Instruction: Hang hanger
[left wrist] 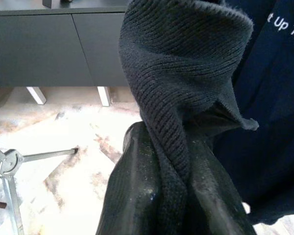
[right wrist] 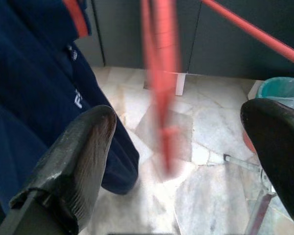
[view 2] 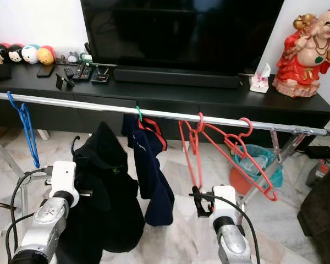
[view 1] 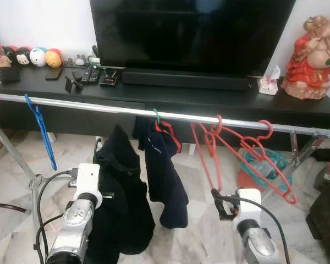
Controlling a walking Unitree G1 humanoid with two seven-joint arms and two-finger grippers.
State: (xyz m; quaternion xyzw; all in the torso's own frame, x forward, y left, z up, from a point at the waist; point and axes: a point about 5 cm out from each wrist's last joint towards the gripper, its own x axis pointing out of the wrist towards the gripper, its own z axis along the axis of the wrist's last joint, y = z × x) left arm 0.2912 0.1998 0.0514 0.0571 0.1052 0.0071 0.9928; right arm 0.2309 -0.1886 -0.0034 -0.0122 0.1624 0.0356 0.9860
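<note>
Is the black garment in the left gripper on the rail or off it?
Off. The left gripper holds the black knit garment bunched below the rail; its black hanger hook is free.

Both silver arms reach forward and up from the near edge of the scene. The left arm rises on the left, its white wrist block uppermost, and the left gripper point(left wrist: 186, 161) has its two black fingers point(left wrist: 132, 196) pressed together on dark knitted cloth. The right arm stands lower on the right, and the right gripper point(right wrist: 181, 147) points ahead with its fingers point(right wrist: 78, 152) spread wide apart, a red hanger between them.
</note>
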